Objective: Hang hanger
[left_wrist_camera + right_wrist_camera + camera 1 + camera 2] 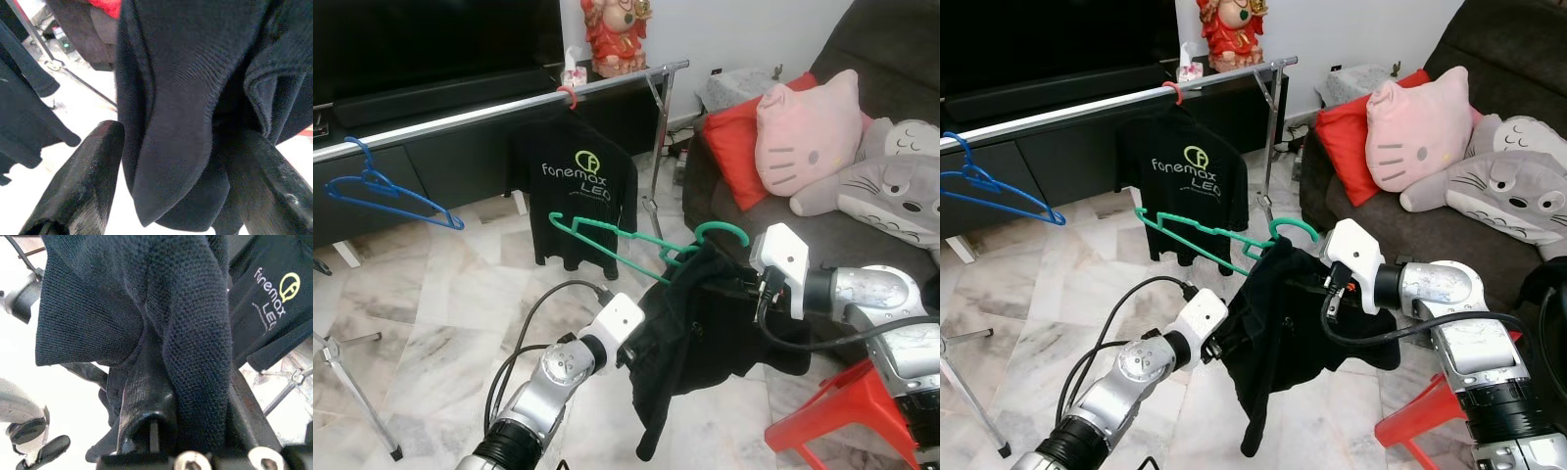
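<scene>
A green hanger (607,243) carrying a black garment (690,338) is held in mid-air between the two arms, in front of the clothes rail (499,106) and well short of it. The right gripper (1317,286) is seen buried in the bunched collar end of the garment just below the hanger's hook (720,232); in the right wrist view dark knit is wedged between its fingers (146,396), so it is judged to be clamped on the garment, with the hanger neck possibly inside the fold. The left gripper (641,343) is placed lower, at the garment's hanging edge; its fingers (83,181) are spread apart with a fold of cloth lying between them, not visibly pinched.

The hanger is judged light, thin and fairly stiff, but smooth enough to twist or slide inside loose cloth. The garment is soft and limp and gives no firm hold. A grip at the hanger's neck, directly under the hook, is recommended, leaving the hook free above the right gripper. A printed black shirt (576,201) and a blue hanger (386,191) are noted already on the rail beyond both grippers.
</scene>
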`<state>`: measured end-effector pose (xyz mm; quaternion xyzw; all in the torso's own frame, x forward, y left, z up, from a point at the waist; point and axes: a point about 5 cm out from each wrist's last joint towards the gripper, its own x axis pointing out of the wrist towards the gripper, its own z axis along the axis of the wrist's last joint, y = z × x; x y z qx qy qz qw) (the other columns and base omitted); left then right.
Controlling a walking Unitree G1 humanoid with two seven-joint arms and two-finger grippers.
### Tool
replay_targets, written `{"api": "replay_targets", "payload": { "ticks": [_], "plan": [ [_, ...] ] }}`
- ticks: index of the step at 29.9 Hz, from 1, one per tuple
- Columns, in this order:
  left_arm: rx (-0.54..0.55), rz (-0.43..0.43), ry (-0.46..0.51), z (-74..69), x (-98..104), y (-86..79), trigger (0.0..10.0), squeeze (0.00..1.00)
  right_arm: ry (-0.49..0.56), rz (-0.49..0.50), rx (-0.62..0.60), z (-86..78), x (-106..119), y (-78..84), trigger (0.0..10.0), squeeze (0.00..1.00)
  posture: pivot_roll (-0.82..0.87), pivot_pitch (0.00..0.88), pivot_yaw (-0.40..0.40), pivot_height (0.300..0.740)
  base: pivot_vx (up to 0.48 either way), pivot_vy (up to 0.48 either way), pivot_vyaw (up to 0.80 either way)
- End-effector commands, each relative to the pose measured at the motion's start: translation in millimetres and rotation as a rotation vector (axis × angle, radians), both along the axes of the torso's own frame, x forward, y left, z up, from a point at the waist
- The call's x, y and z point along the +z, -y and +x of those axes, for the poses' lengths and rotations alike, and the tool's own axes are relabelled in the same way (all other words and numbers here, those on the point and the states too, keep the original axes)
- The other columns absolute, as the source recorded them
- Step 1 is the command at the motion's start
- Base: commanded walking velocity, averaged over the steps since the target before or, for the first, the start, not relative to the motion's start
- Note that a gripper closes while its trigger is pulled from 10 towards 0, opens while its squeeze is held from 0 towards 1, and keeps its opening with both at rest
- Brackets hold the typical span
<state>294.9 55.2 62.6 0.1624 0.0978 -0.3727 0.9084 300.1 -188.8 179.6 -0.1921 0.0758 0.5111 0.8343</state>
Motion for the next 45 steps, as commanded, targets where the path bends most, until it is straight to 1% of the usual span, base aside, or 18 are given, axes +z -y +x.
{"api": "replay_targets", "payload": {
  "ticks": [1, 2, 4, 7, 13, 18, 23, 27, 32, 37, 40, 41, 43, 44, 45],
  "plan": [
    [0.005, 0.005, 0.015, 2.0, 1, 1.9, 2.9, 0.0, 0.06, 0.019, 0.028, 1.0, 16, -6.0, 10.0, 0.0, -0.05, 0.0, -0.011, 0.716, 0.0, 0.0, 0.0],
    [0.011, 0.005, 0.016, 2.2, 1, 1.6, 0.0, 0.0, 0.061, 0.017, 0.026, 1.1, 16, -5.9, 10.0, 0.0, -0.05, 0.0, -0.011, 0.716, 0.0, 0.0, 0.0],
    [0.011, 0.004, 0.015, 2.4, 1, 1.2, 0.0, 0.0, 0.063, 0.015, 0.022, 1.5, 15, -5.7, 10.0, 0.0, -0.04, 0.0, -0.014, 0.716, 0.0, 0.0, 0.0],
    [-0.003, 0.027, 0.009, 1.0, -2, -1.6, 0.0, 0.0, 0.065, 0.014, 0.019, 2.7, 15, -6.5, 10.0, 0.0, -0.04, 0.0, -0.014, 0.716, 0.0, 0.0, 0.0],
    [0.021, 0.036, -0.002, 1.8, -5, -4.7, 0.0, 0.0, 0.071, 0.016, 0.017, 4.0, 16, -8.9, 10.0, 0.0, -0.04, 0.0, -0.014, 0.716, 0.0, 0.0, 0.0],
    [0.0, 0.065, -0.016, -1.5, -11, -5.5, 0.0, 0.0, 0.074, 0.014, 0.012, 4.8, 16, -9.7, 10.0, 0.0, -0.04, 0.0, -0.014, 0.716, 0.0, 0.0, 0.0],
    [0.023, 0.055, -0.01, -0.4, -10, -6.6, 0.0, 0.0, 0.072, 0.015, 0.014, 4.4, 15, -10.5, 10.0, 0.0, -0.04, 0.0, -0.013, 0.716, 0.0, 0.0, 0.0],
    [0.062, 0.047, 0.006, 4.1, -8, -9.4, 0.0, 0.0, 0.067, 0.017, 0.014, 3.7, 14, -11.7, 10.0, 0.0, -0.04, 0.0, -0.012, 0.716, 0.0, 0.0, 0.0],
    [0.079, 0.055, 0.012, 5.8, -8, -11.9, 0.0, 0.0, 0.066, 0.02, 0.013, 3.4, 14, -12.5, 10.0, 0.0, -0.04, 0.0, -0.012, 0.716, 0.0, 0.0, 0.0],
    [0.184, 0.03, -0.005, 11.8, -7, -20.3, 0.0, 0.0, 0.066, 0.019, 0.013, 2.9, 12, -12.5, 10.0, 0.0, -0.04, 0.0, -0.012, 0.716, 0.0, 0.0, 0.0],
    [0.291, 0.0, -0.017, 18.5, -5, -33.5, 0.0, 0.0, 0.062, 0.005, -0.017, 5.1, 8, -8.0, 10.0, 0.0, -0.04, 0.0, -0.012, 0.716, 0.0, 0.0, 0.0],
    [0.291, 0.0, -0.017, 18.5, -5, -33.5, 0.0, 0.0, 0.062, 0.005, -0.017, 5.1, 8, -8.0, 10.0, 0.0, -0.04, 0.0, -0.012, 0.716, 0.0, 0.0, 0.0],
    [0.401, -0.028, -0.03, 22.9, -3, -52.0, 0.0, 0.0, 0.048, -0.057, -0.045, 4.8, -2, 1.2, 10.0, 0.0, -0.04, 0.0, -0.006, 0.716, 0.0, 0.0, 0.0],
    [0.401, -0.028, -0.03, 22.9, -3, -52.0, 0.0, 0.0, 0.048, -0.057, -0.045, 4.8, -2, 1.2, 10.0, 0.0, -0.04, 0.0, -0.006, 0.716, 0.0, 0.0, 0.0],
    [0.427, -0.039, -0.036, 23.4, -3, -57.6, 0.0, 0.0, 0.053, -0.144, -0.059, 5.2, -11, 7.8, 10.0, 0.0, -0.04, 0.0, -0.006, 0.716, 0.0, 0.0, 0.0]
  ]
}}
